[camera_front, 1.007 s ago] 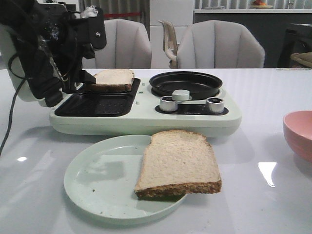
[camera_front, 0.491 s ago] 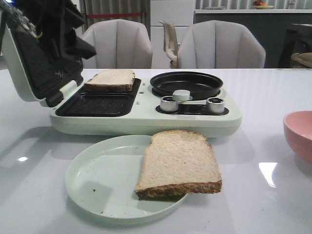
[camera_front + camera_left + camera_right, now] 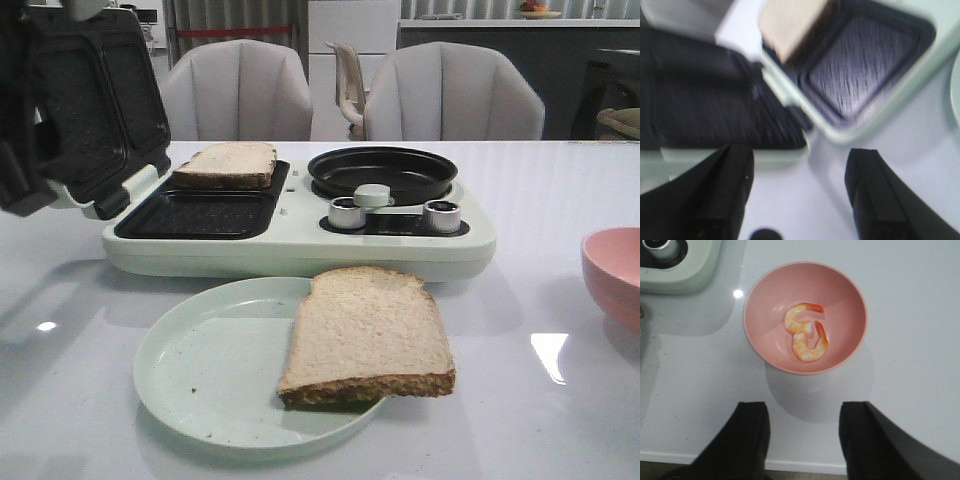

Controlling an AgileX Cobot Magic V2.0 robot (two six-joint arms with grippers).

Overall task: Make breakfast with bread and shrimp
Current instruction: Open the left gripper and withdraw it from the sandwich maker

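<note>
One bread slice (image 3: 365, 335) lies on the pale green plate (image 3: 200, 370) at the front. The other slice (image 3: 228, 163) sits in the far compartment of the open sandwich maker (image 3: 290, 245); it also shows, blurred, in the left wrist view (image 3: 792, 22). Two shrimp (image 3: 806, 335) lie in the pink bowl (image 3: 765, 305). My left gripper (image 3: 800, 192) is open and empty above the table beside the maker's lid (image 3: 705, 105). My right gripper (image 3: 802, 440) is open and empty, above the table on the near side of the bowl.
The maker's near compartment (image 3: 195, 215) is empty, and its lid (image 3: 95, 110) stands open at the left. A black round pan (image 3: 382, 172) and two knobs sit on its right half. The pink bowl (image 3: 615, 275) is at the right edge. Chairs stand behind the table.
My left arm has pulled away from the slice in the maker, first up and then off to the left edge of the front view. Both bread slices stay put.
</note>
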